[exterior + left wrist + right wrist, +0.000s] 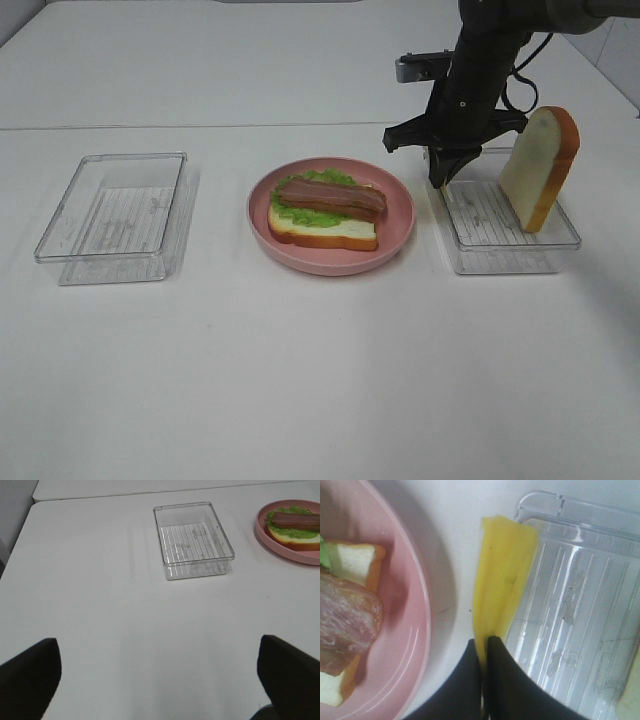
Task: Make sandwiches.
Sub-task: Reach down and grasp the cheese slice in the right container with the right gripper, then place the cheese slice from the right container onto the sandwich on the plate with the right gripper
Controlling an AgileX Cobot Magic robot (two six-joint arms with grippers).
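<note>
right fingers [484,647] — pinched on cheese slice [502,575] | left fingers [160,680] — wide apart, holding nothing

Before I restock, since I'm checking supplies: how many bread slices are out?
2: one bread slice under the lettuce on the pink plate, one leaning upright in the right clear tray. None looks hidden.

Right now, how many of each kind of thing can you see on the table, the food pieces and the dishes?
Bread slices: 2, one under the lettuce, one leaning in the right clear tray
Lettuce: 1
Bacon: 1
Cheese slice: 1, pinched by the right gripper
Pink plate: 1
Clear trays: 2
Total: 8
</note>
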